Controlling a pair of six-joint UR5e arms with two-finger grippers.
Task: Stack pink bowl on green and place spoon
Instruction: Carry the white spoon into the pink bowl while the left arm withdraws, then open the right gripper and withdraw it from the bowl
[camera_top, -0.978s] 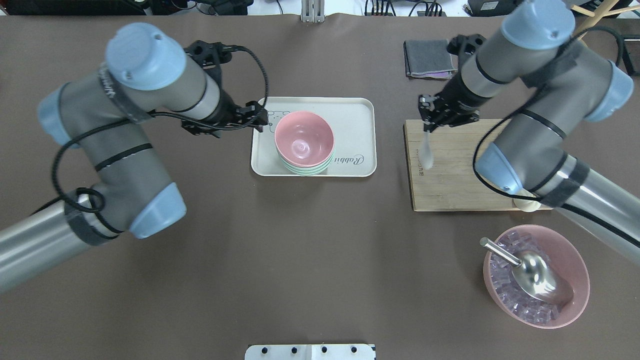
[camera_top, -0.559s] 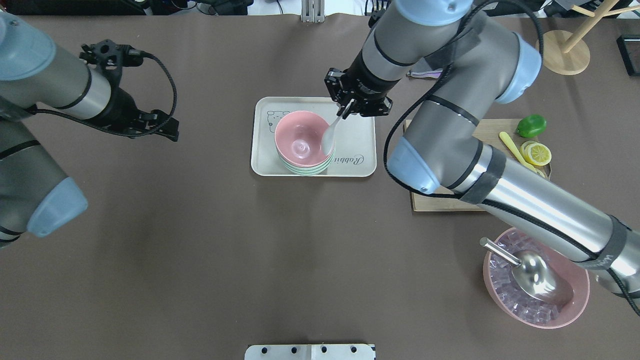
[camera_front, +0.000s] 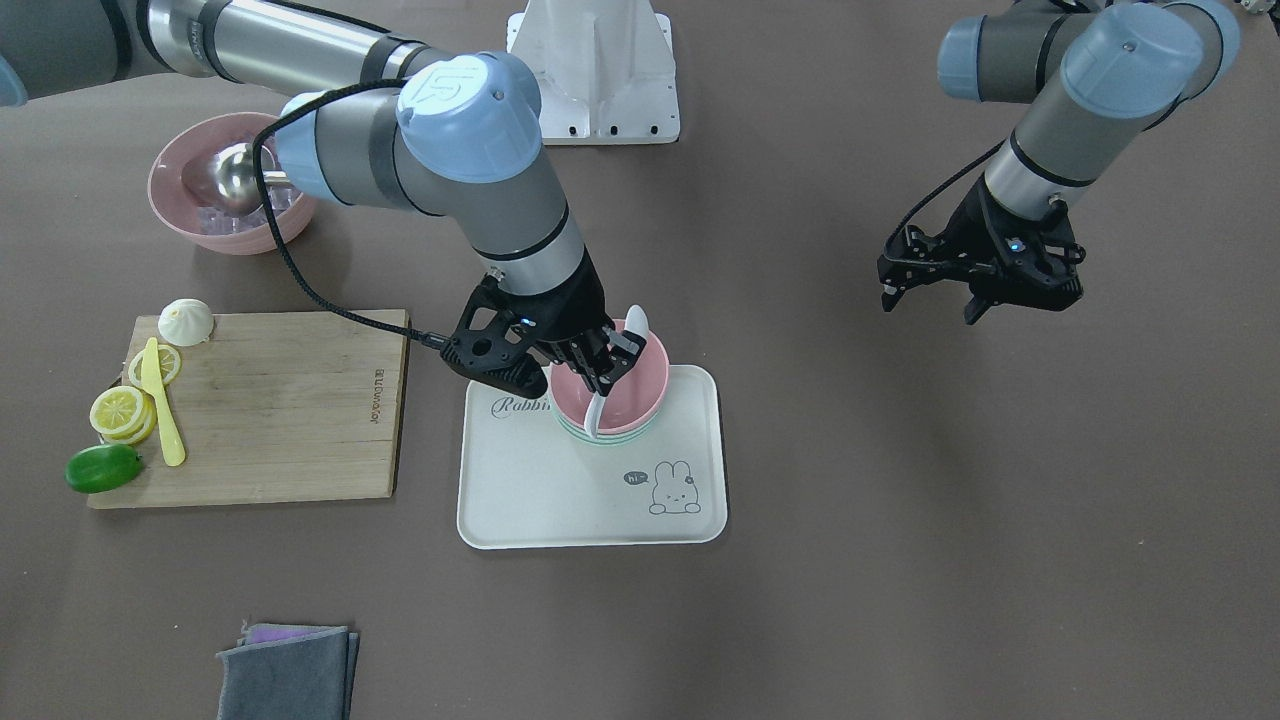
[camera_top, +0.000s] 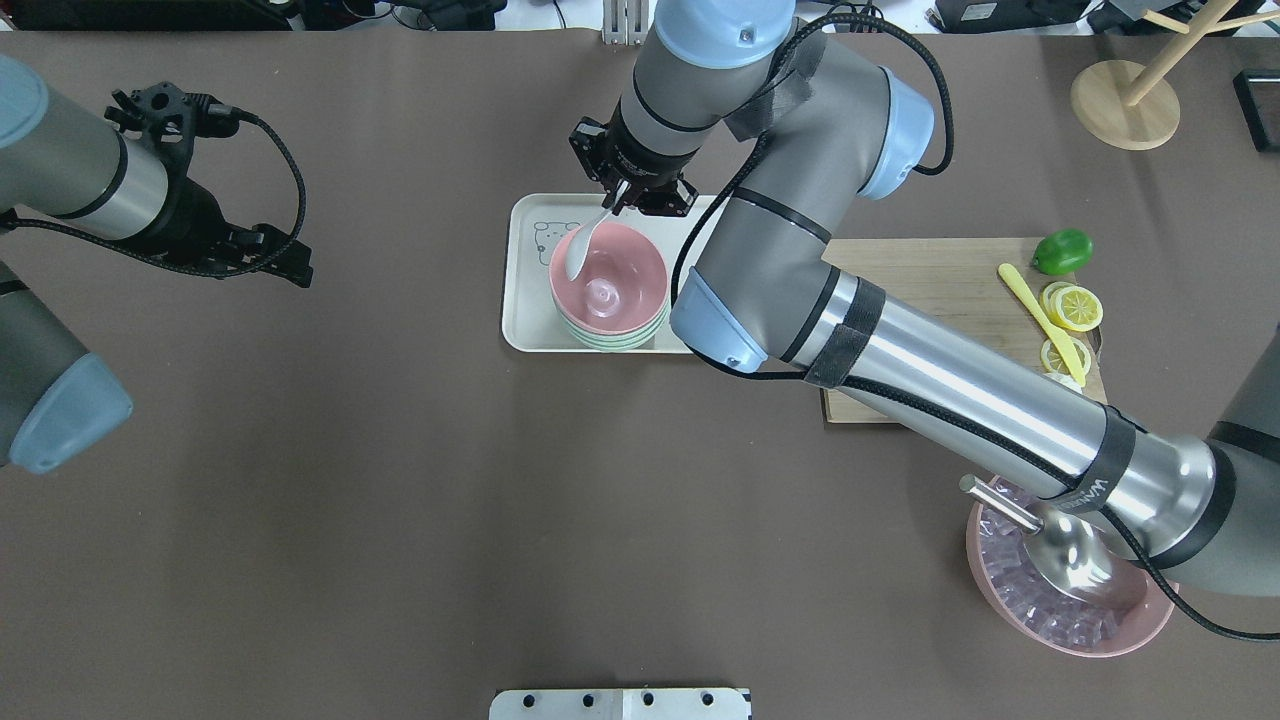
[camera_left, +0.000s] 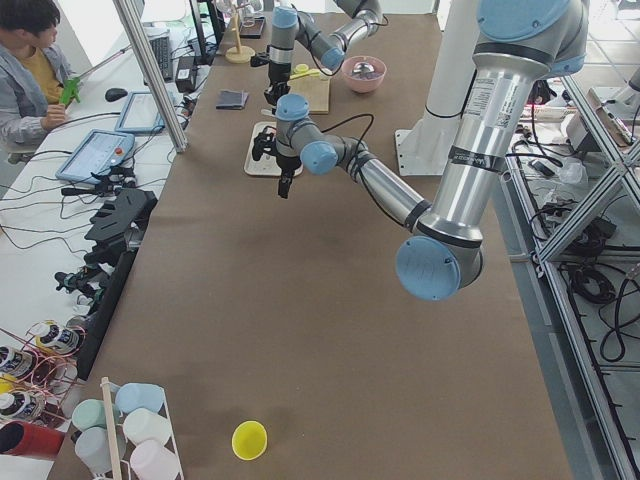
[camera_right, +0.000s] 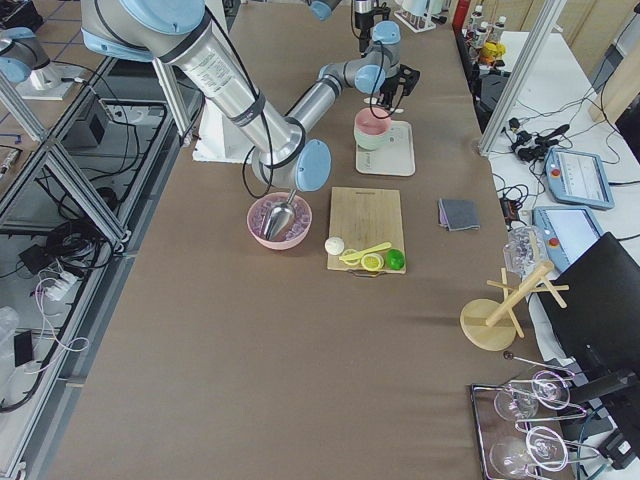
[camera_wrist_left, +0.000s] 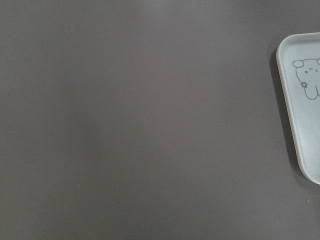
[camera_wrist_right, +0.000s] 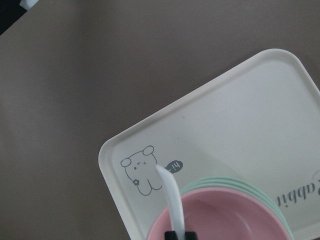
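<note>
You find the left gripper (camera_front: 930, 305) hanging over the table, well left of the tray (camera_top: 525, 325), its fingers spread and holding nothing. On the tray, the pink bowl (camera_top: 622, 290) sits upright, nested in the green bowl (camera_top: 612, 344). The spoon (camera_top: 588, 242) slants across the pink bowl's left rim with its scoop end lowest. You cannot tell from these views whether it touches the bowl. The right gripper (camera_top: 622, 203) pinches the spoon's handle above the tray's far edge. Further right, the cutting board (camera_top: 950, 275) carries lemon slices (camera_top: 1075, 305).
</note>
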